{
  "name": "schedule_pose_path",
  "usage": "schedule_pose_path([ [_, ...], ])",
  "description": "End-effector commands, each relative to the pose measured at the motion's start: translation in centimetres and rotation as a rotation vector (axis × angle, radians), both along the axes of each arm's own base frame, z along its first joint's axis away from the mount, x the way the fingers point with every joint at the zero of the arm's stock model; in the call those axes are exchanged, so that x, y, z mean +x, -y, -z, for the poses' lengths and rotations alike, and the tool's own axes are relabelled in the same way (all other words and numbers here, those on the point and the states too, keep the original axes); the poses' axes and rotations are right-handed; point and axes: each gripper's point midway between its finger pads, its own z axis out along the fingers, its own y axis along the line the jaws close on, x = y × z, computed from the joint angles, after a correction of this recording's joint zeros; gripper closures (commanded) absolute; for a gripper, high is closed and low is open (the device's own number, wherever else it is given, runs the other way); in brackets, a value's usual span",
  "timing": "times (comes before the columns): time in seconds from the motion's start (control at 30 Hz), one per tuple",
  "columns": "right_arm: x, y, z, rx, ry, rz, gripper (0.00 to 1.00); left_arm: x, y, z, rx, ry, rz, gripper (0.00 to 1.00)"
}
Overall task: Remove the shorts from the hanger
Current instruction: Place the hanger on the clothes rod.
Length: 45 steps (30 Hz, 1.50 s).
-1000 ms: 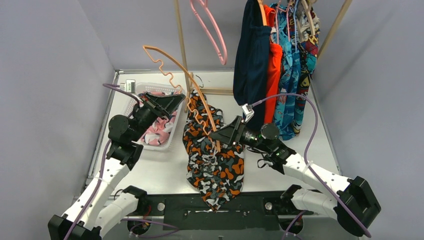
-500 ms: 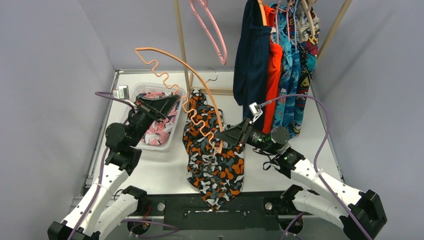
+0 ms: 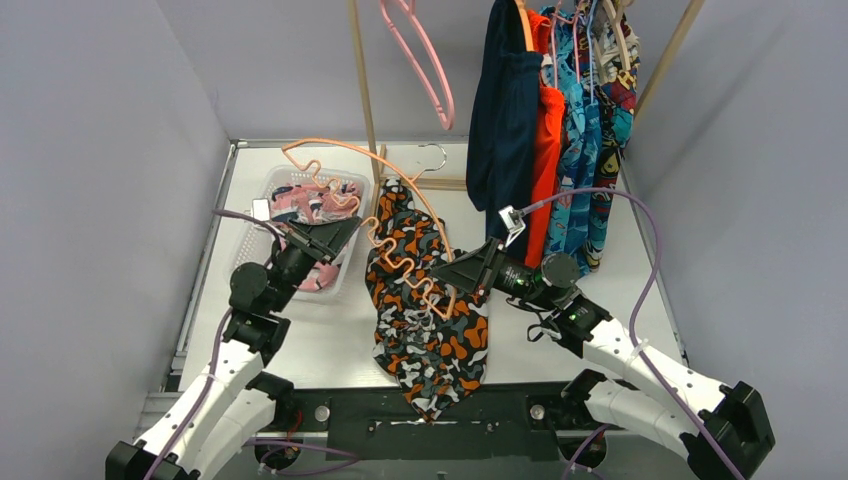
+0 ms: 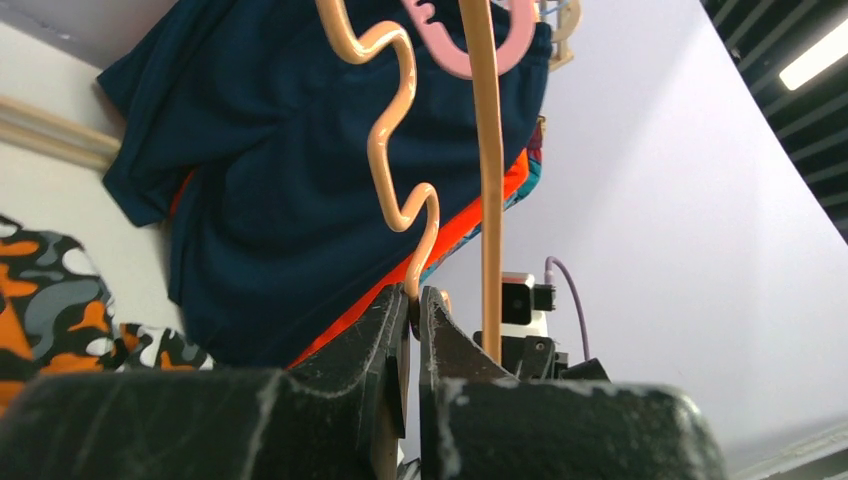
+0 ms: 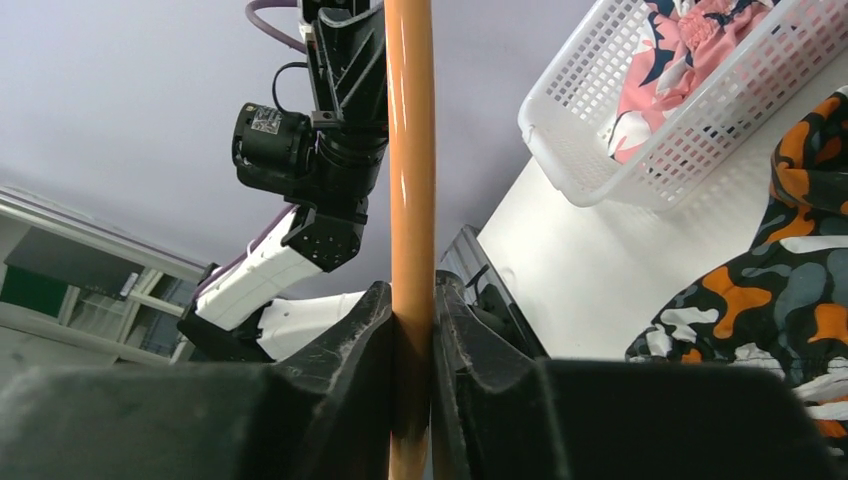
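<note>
Verify via wrist views: left fingers (image 4: 386,340) pinching thin orange wavy hanger (image 5: 410,150), right fingers (image 5: 364,332) clamping its rod. From above, find black orange-white print shorts (image 3: 430,335) flat on white counter (image 3: 325,342), overhanging near edge.

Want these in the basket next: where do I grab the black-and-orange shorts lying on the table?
Probably the left edge of the black-and-orange shorts, near half, straight down with the left gripper. They lie limp and flat, so only a top-down pinch of a fold catches; that part is clear of the orange hanger and on the side of the basket. Release the hanger first.
</note>
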Motion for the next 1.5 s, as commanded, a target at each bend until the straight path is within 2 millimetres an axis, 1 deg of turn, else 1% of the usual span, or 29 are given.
schedule_pose_path([
  [0.0,-0.3,0.3,-5.1,0.097,0.134,0.016,0.91,-0.7,0.0,0.7,-0.006,0.014,0.011,1.00],
  [0.07,-0.1,0.4,-4.8,0.077,0.131,0.028,0.99,-0.6,0.0,1.5,0.002,-0.001,0.009,1.00],
  [0.2,0.5,0.9,-4.0,0.006,0.125,0.077,1.00,-0.3,0.2,3.6,0.020,-0.055,0.017,1.00],
  [0.23,0.7,1.1,-3.8,-0.019,0.126,0.093,1.00,-0.3,0.3,4.0,0.016,-0.068,0.024,0.96],
  [0.3,1.0,1.6,-3.7,-0.060,0.137,0.129,1.00,-0.4,0.7,5.0,0.021,-0.091,0.048,0.84],
  [0.4,1.9,2.8,-3.5,-0.139,0.141,0.212,1.00,-0.3,1.3,5.9,0.048,-0.117,0.081,0.61],
  [0.43,2.2,3.2,-3.3,-0.174,0.139,0.240,1.00,-0.2,1.5,6.4,0.071,-0.131,0.088,0.51],
  [0.5,2.7,4.1,-2.9,-0.240,0.137,0.283,1.00,0.0,1.9,7.3,0.119,-0.161,0.107,0.41],
  [0.6,3.3,5.3,-2.4,-0.322,0.129,0.344,1.00,0.1,2.4,8.4,0.157,-0.197,0.133,0.35],
  [0.63,3.5,5.9,-1.7,-0.372,0.111,0.366,1.00,0.1,2.5,8.7,0.163,-0.208,0.140,0.34],
  [0.73,3.8,7.4,-1.0,-0.488,0.098,0.410,1.00,0.0,2.7,9.5,0.182,-0.231,0.156,0.33],
  [0.83,4.0,9.5,-0.4,-0.583,0.076,0.478,1.00,-0.1,2.9,10.0,0.207,-0.248,0.172,0.32],
  [0.93,4.2,11.0,-0.4,-0.649,0.070,0.532,1.00,-0.2,2.9,10.6,0.230,-0.266,0.170,0.32],
  [1.0,4.5,11.4,-1.0,-0.675,0.085,0.553,1.00,-0.1,2.8,10.6,0.253,-0.264,0.163,0.29],
  [1.03,4.9,11.5,-1.5,-0.687,0.098,0.565,1.00,0.0,2.7,10.7,0.271,-0.268,0.158,0.27],
  [1.1,5.8,11.8,-2.6,-0.714,0.125,0.600,1.00,0.4,2.6,11.1,0.324,-0.286,0.150,0.24],
  [1.33,9.8,12.5,-7.1,-0.832,0.261,0.725,1.00,0.9,1.8,13.2,0.565,-0.357,0.134,0.22],
  [1.47,11.9,12.4,-9.8,-0.888,0.353,0.767,1.00,0.7,1.1,13.7,0.671,-0.369,0.114,0.21],
])
